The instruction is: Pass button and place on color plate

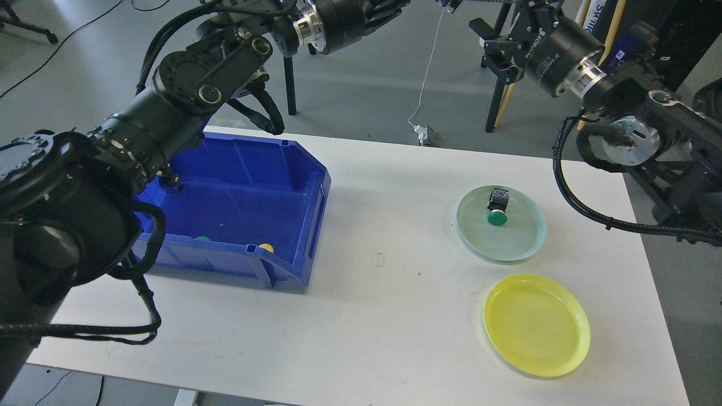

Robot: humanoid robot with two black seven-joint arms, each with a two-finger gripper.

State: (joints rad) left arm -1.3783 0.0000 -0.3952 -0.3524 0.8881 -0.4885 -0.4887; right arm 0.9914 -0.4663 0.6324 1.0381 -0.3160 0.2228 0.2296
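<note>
A blue bin [313,186] stands on the left of the white table [383,293]. In it a yellow button [266,247] and a green button [202,238] peek over the front wall. A black button body [171,181] shows at the back left, partly hidden by my left arm. A pale green plate [522,239] holds a green button [497,211]. A yellow plate [536,324] lies bare in front of it. My left gripper [395,7] is at the top edge, cut off. My right gripper [484,42] is open and empty, high above the table's far edge.
My left arm [169,113] crosses over the bin's left side. My right arm's cables [586,208] hang over the table's right edge. Black stand legs [289,67] and a white cord [428,67] are on the floor behind the table.
</note>
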